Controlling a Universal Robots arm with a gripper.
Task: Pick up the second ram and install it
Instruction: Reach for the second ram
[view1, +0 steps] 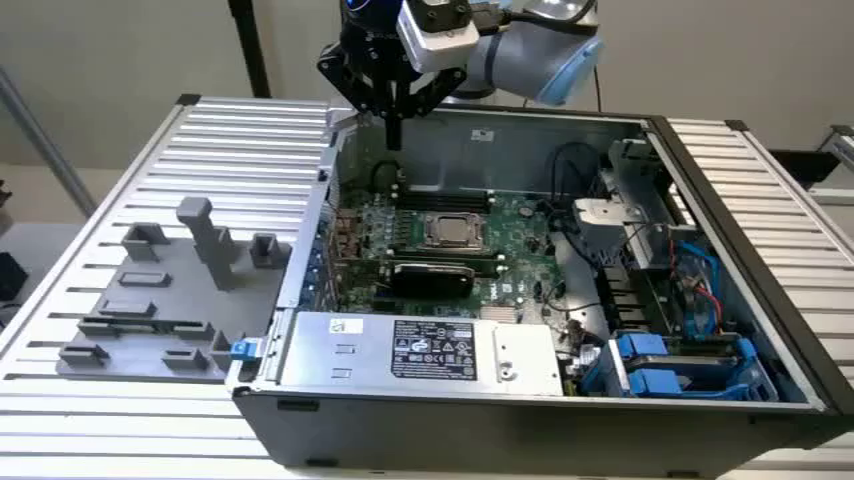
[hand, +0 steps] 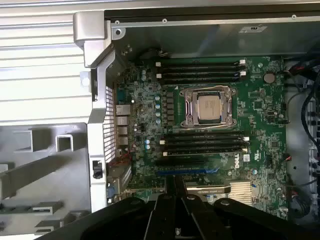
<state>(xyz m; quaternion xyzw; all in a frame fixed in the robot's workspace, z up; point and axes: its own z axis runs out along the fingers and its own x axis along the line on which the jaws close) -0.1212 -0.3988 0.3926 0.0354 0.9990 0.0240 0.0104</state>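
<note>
Two fingers (view1: 394, 130) meet above the case (view1: 534, 430); anything pinched is unclear.

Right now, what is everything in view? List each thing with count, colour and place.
slatted table: one, silver, under everything
computer case: one, dark grey, open, on the table
motherboard: one, green, inside the case
processor: one, silver, in its socket mid-board
memory slots: two banks, black, either side of the processor
power supply: one, silver with black label, at the case's near edge
drive caddies: two, blue, case's near corner, exterior view's right
fixture blocks: a group, grey, on the table, exterior view's left
arm: one, grey and blue, above the case's far wall
claw: one, black, over the motherboard's far side
</note>
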